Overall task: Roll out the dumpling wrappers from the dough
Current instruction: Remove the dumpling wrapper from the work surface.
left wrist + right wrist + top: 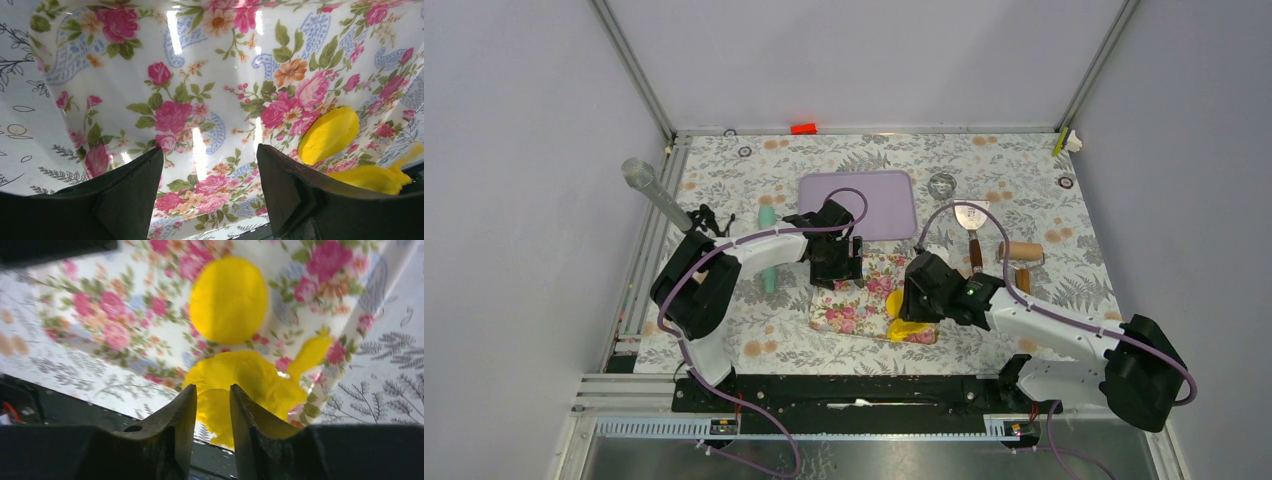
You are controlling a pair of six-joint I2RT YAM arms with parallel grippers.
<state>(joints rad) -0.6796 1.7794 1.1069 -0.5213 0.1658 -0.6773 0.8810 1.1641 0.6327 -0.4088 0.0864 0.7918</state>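
One round yellow dumpling wrapper lies flat on a flowered tray, and the tray sits on the counter. The lumpy yellow dough lies just beside the wrapper, at the near right corner of the tray. The left end effector hangs over the tray, wide open, with nothing in it. The right end effector has its fingers close together, right at the dough. Whether they pinch it cannot be told.
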